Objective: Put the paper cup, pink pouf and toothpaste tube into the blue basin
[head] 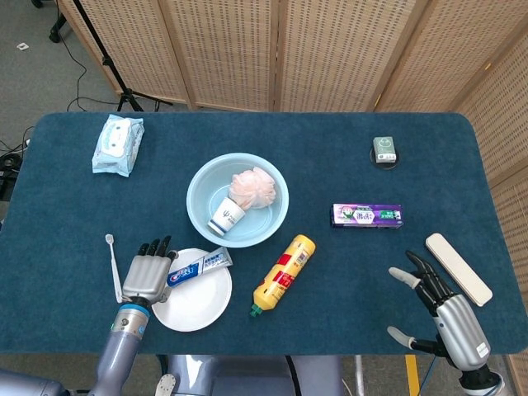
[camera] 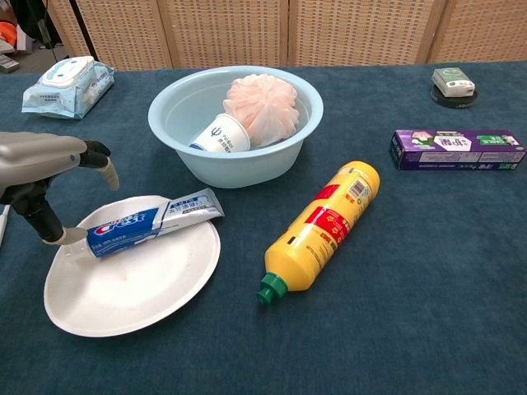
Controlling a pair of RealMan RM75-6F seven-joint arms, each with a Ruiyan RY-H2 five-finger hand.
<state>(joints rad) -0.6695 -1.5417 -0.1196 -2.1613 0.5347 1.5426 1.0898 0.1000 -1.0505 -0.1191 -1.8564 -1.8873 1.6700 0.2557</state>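
blue-carpeted tabletop (head: 346, 272) holds all. light blue basin (head: 200, 183) just left of centre; pink pouf (head: 253, 187) and paper cup (head: 225, 217) already inside, cup tipped on its side at the pouf's 7 o'clock. white plate (head: 198, 307) at the basin's 7 o'clock, toothpaste tube (head: 198, 265) lying across its upper rim. yellow bottle (head: 284, 274) on its side at the plate's 3 o'clock. left hand (head: 147, 273) at the tube's 9 o'clock, fingers loosely spread, holding nothing. right hand (head: 437, 305) at 4 o'clock of the tabletop, fingers spread, empty.
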